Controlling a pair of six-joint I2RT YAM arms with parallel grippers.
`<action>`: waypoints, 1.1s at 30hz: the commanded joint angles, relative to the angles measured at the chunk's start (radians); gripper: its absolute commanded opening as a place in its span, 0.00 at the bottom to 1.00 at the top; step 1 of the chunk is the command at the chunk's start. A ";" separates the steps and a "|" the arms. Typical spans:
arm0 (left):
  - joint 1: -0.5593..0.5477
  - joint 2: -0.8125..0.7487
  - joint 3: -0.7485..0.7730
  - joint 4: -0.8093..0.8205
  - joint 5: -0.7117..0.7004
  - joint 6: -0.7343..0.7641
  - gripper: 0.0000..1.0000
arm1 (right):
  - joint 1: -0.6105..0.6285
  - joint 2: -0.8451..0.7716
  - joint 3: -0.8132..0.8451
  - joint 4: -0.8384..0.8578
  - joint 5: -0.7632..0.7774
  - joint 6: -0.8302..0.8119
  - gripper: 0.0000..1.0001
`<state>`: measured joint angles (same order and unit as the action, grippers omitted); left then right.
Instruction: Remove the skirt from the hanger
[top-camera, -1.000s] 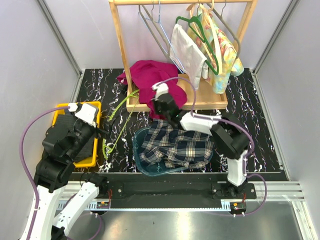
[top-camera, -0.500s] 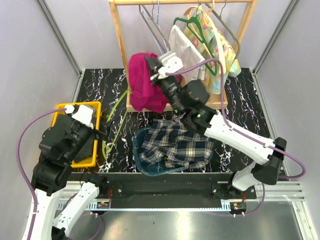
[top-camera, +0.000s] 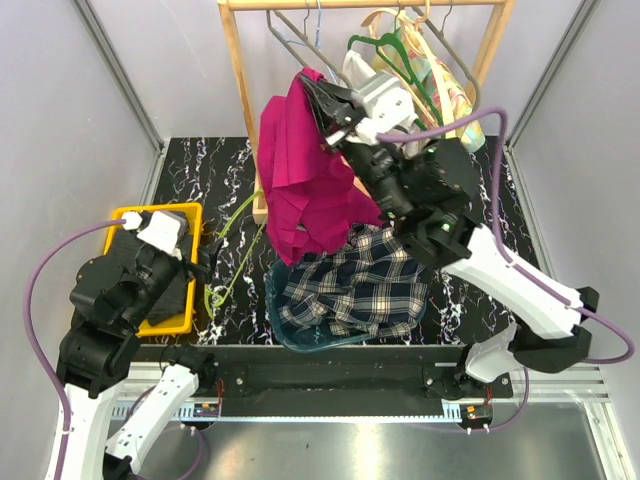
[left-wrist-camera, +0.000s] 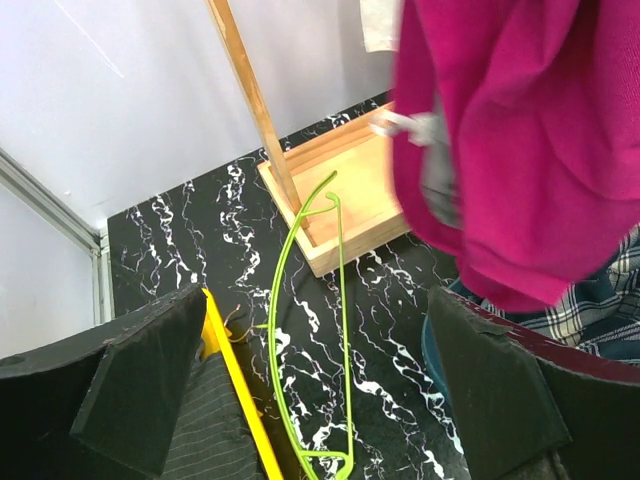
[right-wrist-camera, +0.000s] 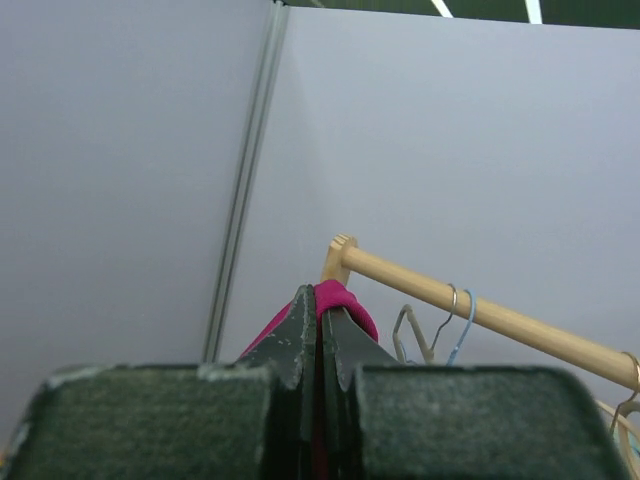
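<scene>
Skirt (top-camera: 300, 160) magenta with a grey and white patch inside; shirt (top-camera: 360, 290) navy-and-white plaid; tub (top-camera: 283, 333) translucent teal. Tabletop (top-camera: 525, 270) black with white marble veining; tray (left-wrist-camera: 237, 395) bright yellow, cloth (left-wrist-camera: 210, 425) in it charcoal with fine pale pinstripes. Rack (top-camera: 238, 90) pale natural wood, loose hanger (left-wrist-camera: 273, 345) lime green, hung dress (top-camera: 452, 88) pastel yellow floral with touches of pink and green, walls (top-camera: 60, 100) flat lilac-grey.
</scene>
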<state>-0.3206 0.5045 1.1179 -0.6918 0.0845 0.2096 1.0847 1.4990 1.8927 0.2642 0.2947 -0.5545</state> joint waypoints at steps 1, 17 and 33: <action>0.006 -0.008 0.022 0.021 0.029 -0.001 0.99 | 0.029 -0.138 0.042 0.067 -0.094 0.037 0.00; 0.014 0.005 0.005 0.012 0.046 0.005 0.99 | 0.029 -0.373 0.026 0.014 -0.164 0.192 0.00; 0.022 -0.006 -0.006 0.014 0.066 -0.003 0.99 | 0.030 -0.339 -0.040 -0.036 -0.117 0.217 0.00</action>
<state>-0.3042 0.5045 1.1175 -0.7097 0.1287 0.2096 1.1080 1.1374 1.7931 0.1867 0.1974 -0.3649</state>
